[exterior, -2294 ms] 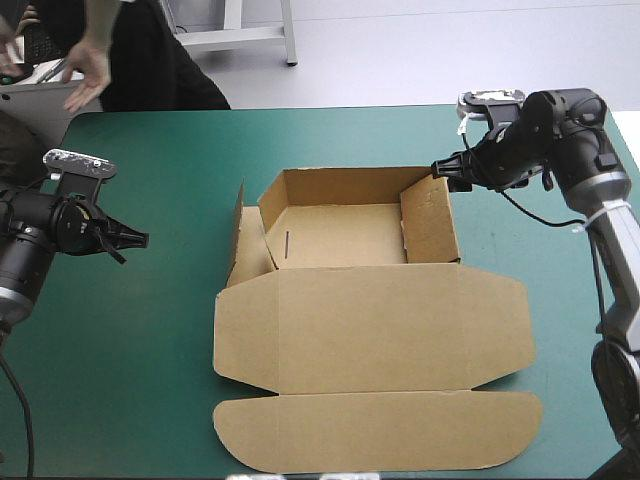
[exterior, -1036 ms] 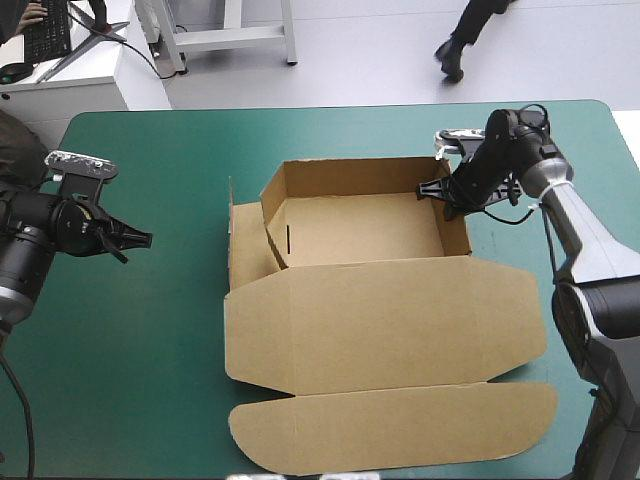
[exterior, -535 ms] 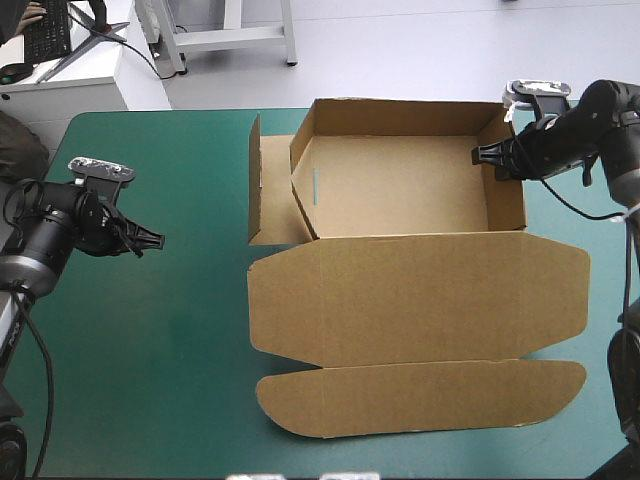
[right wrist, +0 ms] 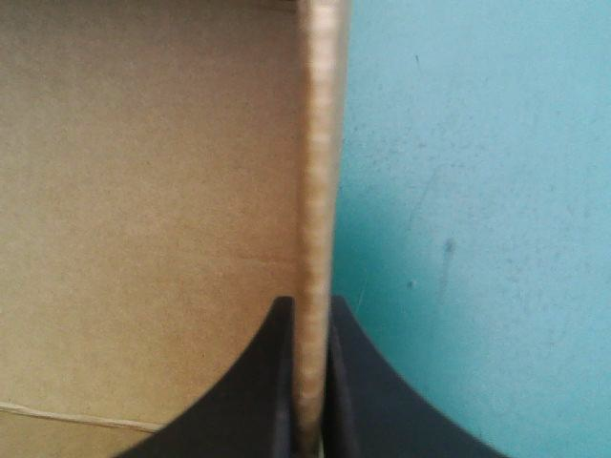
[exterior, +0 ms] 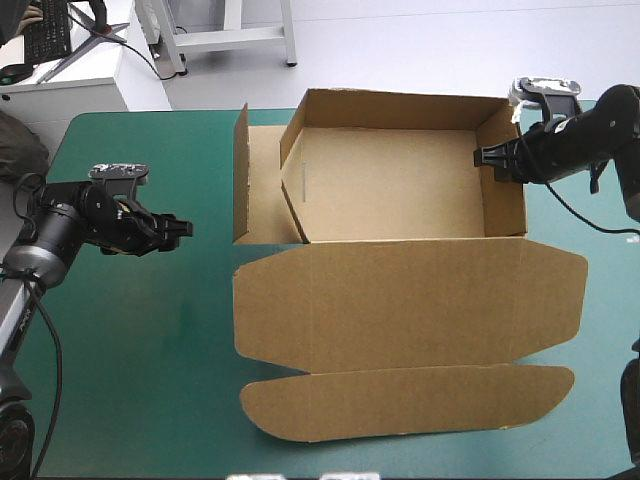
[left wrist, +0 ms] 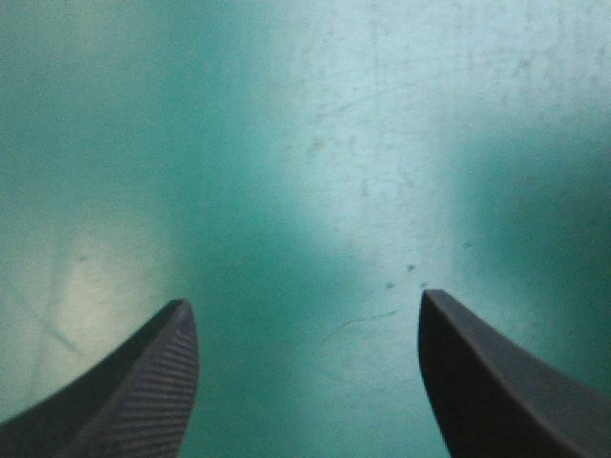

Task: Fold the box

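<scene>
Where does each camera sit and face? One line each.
High view: above, behind the robot, looking down on box, teal-green cover, left gripper, right gripper.
Left wrist view: over that wrist, facing cover; open fingers show.
Right wrist view: over that wrist, facing the box wall its fingers clamp.
Shared: high and right wrist show that wall.

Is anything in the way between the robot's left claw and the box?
No, nothing visible. Only bare cover lies between the open left gripper and the box, whose left flap stands raised. The right gripper pinches the right wall.
</scene>
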`<control>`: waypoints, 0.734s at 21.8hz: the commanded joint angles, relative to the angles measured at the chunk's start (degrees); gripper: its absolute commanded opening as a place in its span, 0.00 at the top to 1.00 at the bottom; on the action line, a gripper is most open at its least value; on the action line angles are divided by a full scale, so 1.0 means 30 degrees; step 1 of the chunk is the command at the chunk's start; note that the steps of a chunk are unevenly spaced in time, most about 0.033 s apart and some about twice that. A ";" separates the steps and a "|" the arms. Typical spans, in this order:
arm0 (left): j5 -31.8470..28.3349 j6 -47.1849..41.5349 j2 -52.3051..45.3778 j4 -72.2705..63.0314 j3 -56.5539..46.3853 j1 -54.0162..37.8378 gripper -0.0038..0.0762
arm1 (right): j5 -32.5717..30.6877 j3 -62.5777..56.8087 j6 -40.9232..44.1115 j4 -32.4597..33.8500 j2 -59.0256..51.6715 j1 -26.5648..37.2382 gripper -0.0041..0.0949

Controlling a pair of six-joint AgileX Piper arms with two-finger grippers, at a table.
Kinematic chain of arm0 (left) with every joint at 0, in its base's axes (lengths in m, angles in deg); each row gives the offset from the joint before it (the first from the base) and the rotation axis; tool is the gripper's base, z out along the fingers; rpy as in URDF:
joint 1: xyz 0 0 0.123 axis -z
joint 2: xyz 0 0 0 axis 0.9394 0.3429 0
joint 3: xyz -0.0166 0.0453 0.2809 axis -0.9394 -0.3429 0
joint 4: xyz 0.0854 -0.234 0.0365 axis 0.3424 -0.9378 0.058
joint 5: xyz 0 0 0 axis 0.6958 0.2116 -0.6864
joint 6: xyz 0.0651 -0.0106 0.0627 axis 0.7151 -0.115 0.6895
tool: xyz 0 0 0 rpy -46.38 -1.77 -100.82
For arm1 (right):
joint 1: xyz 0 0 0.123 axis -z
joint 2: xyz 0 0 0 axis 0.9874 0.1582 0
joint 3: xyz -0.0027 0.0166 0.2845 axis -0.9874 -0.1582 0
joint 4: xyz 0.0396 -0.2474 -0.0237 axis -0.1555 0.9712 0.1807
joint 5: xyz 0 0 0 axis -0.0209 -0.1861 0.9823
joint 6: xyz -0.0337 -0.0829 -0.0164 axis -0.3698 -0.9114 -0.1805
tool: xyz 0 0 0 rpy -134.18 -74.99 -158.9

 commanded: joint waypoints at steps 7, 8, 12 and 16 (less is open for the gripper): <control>-0.1716 0.3054 -0.0579 -1.0576 0.0476 0.0024 0.37 | -0.0068 -0.1600 -0.0844 -0.3753 -0.1222 0.0215 0.98; -0.1484 0.3487 -0.0579 -1.1189 0.0476 0.0024 0.37 | -0.0068 -0.1600 -0.0858 -0.3753 -0.1187 0.0215 0.98; -0.0633 0.6041 -0.0615 -1.4876 0.0476 0.0024 0.40 | 0.0111 -0.1600 -0.0858 -0.3781 -0.1023 0.0215 0.98; 0.0674 0.8365 -0.0649 -1.8250 0.0476 0.0024 0.42 | 0.0546 -0.1600 -0.0814 -0.3909 -0.0700 0.0163 0.98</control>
